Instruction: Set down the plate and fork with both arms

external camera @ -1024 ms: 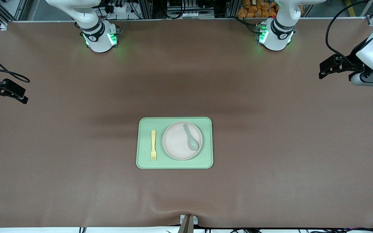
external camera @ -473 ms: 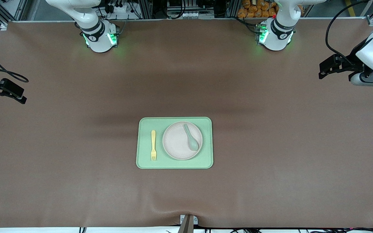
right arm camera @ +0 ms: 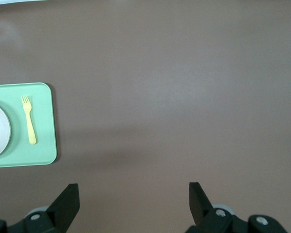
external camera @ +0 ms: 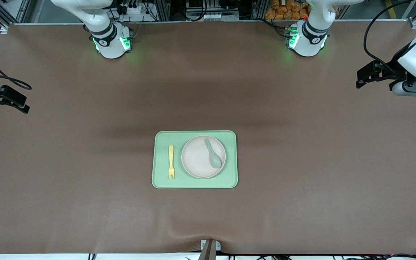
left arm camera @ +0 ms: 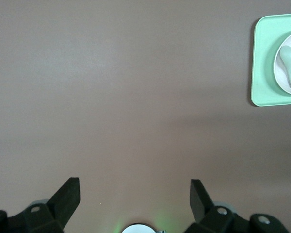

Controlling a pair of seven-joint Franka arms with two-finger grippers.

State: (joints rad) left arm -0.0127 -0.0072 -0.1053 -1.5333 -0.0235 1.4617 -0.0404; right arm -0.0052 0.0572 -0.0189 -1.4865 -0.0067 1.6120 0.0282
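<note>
The round pale pink plate (external camera: 203, 157) sits on the rectangular mint-green tray (external camera: 194, 184) near the middle of the brown table (external camera: 302, 180), with a grey-green spoon (external camera: 212, 153) lying in it. The slim yellow fork (external camera: 171, 162) lies flat on the tray just beside the plate, toward the right arm's end, tines pointing to the front camera. Both task items thus already rest side by side on the tray; this layout fits either a finished placement or a set-up from which the 2 items are to be taken elsewhere, and the frames do not settle which. The left gripper (left arm camera: 135, 196) hangs over bare table at its own end, fingers spread wide and holding nothing. The right gripper (right arm camera: 134, 200) does likewise at its end, also splayed and unloaded. Judgement: any grasp of the fork needs a low, centred pinch across its thin handle; the plate's shallow rim leaves little purchase.
</note>
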